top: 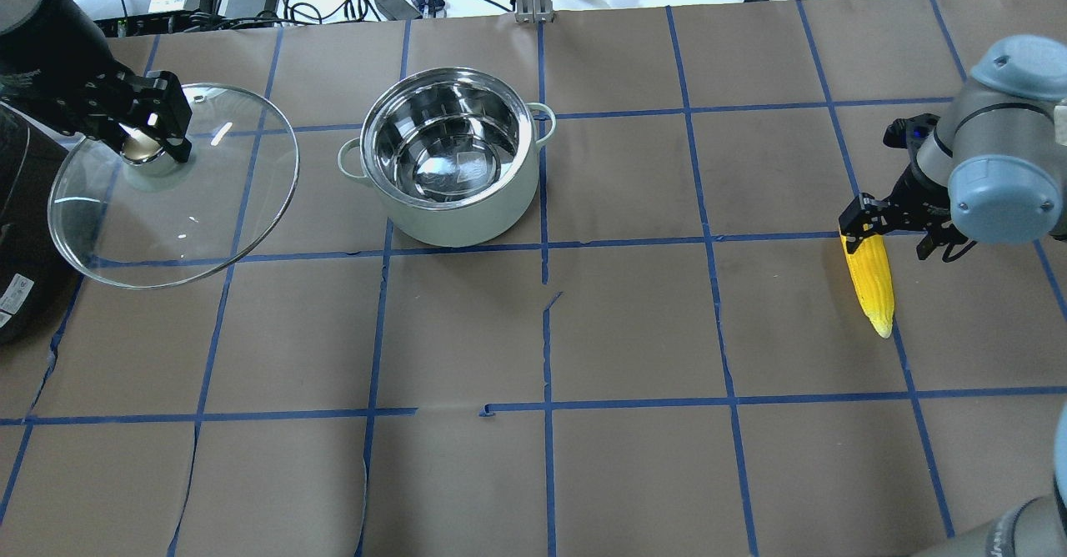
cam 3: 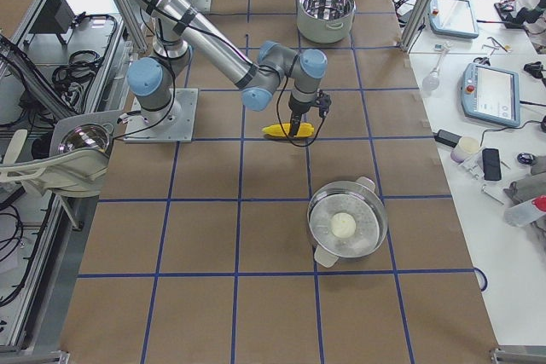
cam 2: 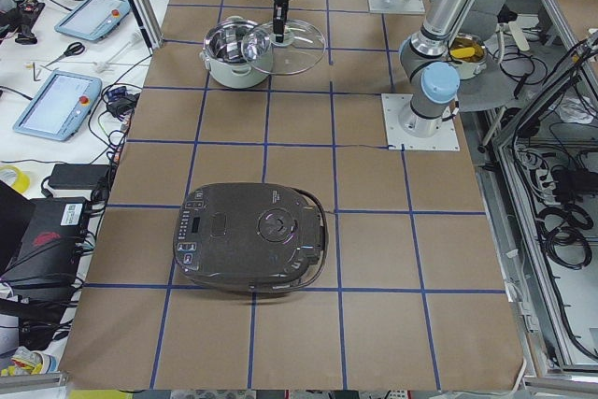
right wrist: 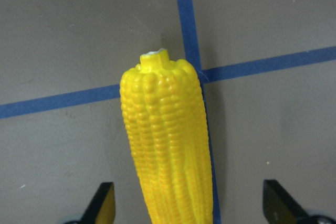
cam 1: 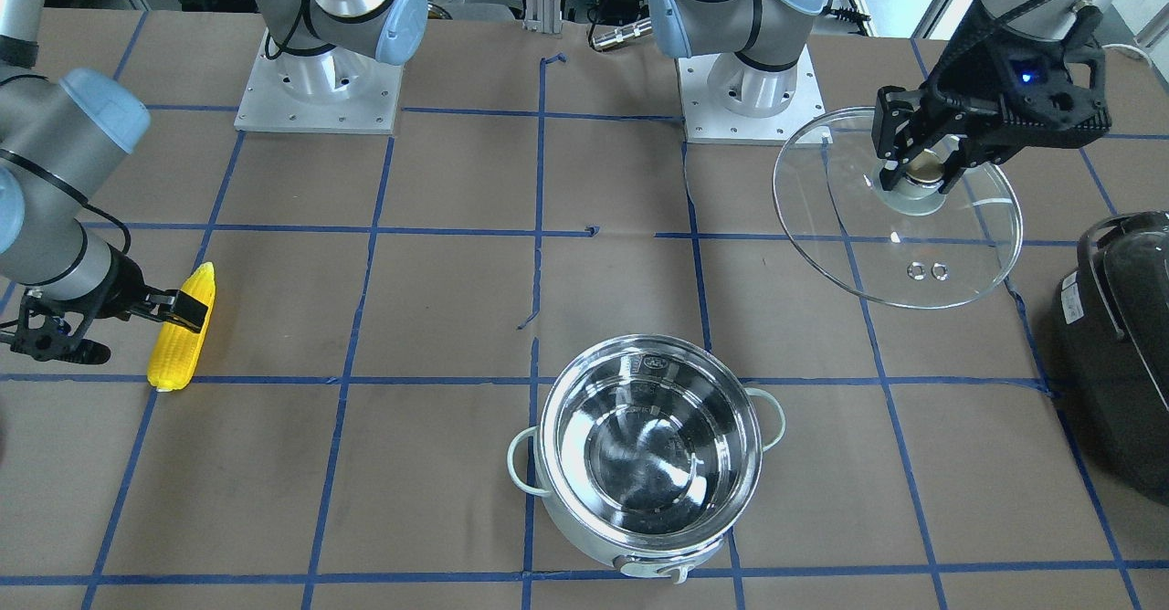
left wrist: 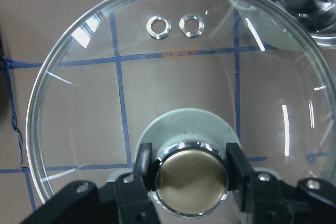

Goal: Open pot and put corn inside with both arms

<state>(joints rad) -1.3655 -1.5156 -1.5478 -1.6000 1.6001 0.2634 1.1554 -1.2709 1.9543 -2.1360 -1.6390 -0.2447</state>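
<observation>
The pot (top: 454, 219) stands open at mid-table, its steel inside empty; it also shows in the front view (cam 1: 552, 464). My left gripper (top: 150, 136) is shut on the gold knob (left wrist: 191, 177) of the glass lid (top: 192, 207) and holds it in the air, off to the pot's side. The lid also shows in the front view (cam 1: 913, 245). The yellow corn (top: 871, 286) lies on the table far from the pot. My right gripper (top: 892, 236) is open, with its jaws on either side of the corn (right wrist: 168, 145) and not touching it.
A black glossy appliance (cam 1: 1119, 345) sits at the table's edge beside and below the held lid. A second steel pot (cam 3: 317, 210) with a white lump inside stands past the corn at the table's right end. Blue tape lines grid the brown table cover.
</observation>
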